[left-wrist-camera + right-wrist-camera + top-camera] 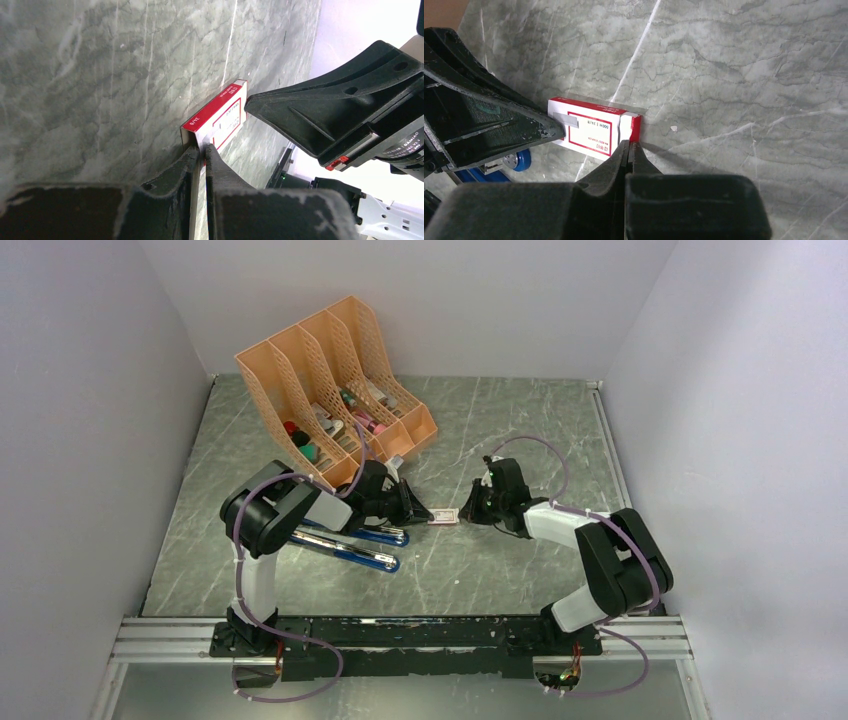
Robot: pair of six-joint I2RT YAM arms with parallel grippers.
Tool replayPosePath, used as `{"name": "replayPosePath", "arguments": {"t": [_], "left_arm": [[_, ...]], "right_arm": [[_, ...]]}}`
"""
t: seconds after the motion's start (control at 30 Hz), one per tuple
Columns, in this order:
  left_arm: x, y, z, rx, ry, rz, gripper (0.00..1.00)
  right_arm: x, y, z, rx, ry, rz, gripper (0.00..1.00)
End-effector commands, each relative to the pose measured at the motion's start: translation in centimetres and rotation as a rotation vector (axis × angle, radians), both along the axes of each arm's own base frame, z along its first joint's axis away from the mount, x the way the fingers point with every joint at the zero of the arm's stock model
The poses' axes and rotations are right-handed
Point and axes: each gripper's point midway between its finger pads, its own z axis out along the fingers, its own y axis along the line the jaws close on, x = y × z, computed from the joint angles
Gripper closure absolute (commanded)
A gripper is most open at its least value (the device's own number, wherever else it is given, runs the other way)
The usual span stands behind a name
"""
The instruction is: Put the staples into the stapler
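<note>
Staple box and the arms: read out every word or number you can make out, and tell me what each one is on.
"500" and "24/6": white face of the staple box, printed upside down in the right wrist view.
"24/6": the box's red side, left wrist view.
"DAMIAO": right arm's wrist motor.
Remaining small print on both: too small to read.

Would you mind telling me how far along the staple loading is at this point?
Done: the stapler appears to lie opened beside the left arm. In hand: the left gripper is shut on one end of the staple box, and the right gripper is closed at its opposite end flap, seemingly to open it. Left: taking the staples out and loading them into the stapler.
</note>
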Motion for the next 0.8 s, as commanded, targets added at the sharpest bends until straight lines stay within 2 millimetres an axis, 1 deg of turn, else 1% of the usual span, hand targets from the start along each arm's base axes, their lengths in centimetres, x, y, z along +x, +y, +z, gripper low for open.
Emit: {"name": "replayPosePath", "arguments": {"t": [0.0,0.53,0.63,0.7,0.77], "left_arm": [[0.3,0.0,0.9,-0.007,-0.034,-0.009,0.86],[0.4,0.0,1.0,-0.009,-0.036,-0.007,0.86],[0.4,-0.1,1.0,-0.009,-0.038,-0.011,0.87],[0.4,-0.1,1.1,-0.008,-0.039,-0.012,0.87],[0.4,-0.1,1.0,-0.007,-0.037,-0.014,0.87]], "right_arm": [[-0.8,-2.0,-1.8,-0.105,0.053,-0.02,1.0],[-0.6,-3.8,-1.2,-0.214,0.053,-0.047,1.0],[-0.4,-4.0,-0.7,-0.222,0.037,-0.049,1.0],[-0.1,-3.7,-0.1,-0.206,0.012,-0.042,1.0],[0.1,-3.1,0.8,-0.166,-0.024,-0.029,0.9]]}}
